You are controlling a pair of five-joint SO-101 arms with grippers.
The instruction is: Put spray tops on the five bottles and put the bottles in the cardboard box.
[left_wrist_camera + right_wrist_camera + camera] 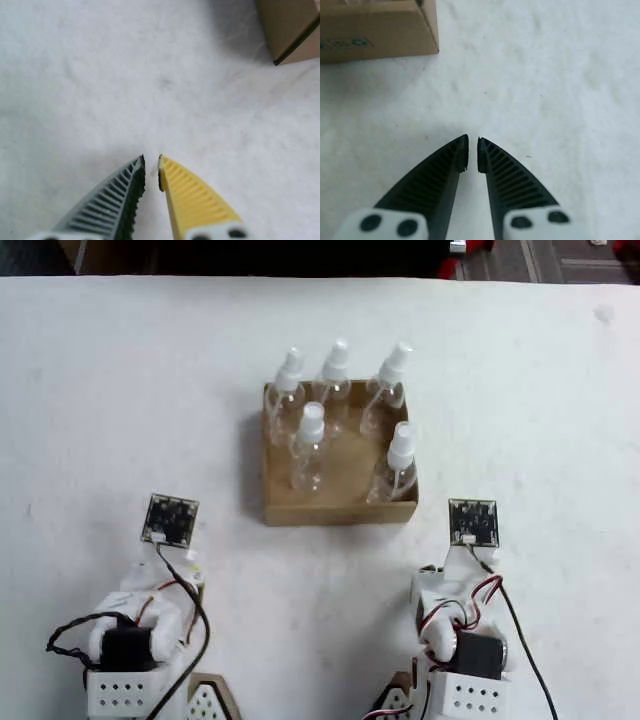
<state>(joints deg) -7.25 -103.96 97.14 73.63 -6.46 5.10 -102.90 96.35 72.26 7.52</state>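
matt brown cardboard box (340,510), clear glossy plastic bottles (306,455), ribbed matt plastic jaws, rough white tabletop (120,390)

Bright light, soft shadow beside box (340,510)

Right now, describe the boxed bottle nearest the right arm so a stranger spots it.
Start at the cardboard box in the middle of the white table. Three spray bottles line its far wall, two stand nearer. Yours is the bottle in the near corner on the right arm's side.
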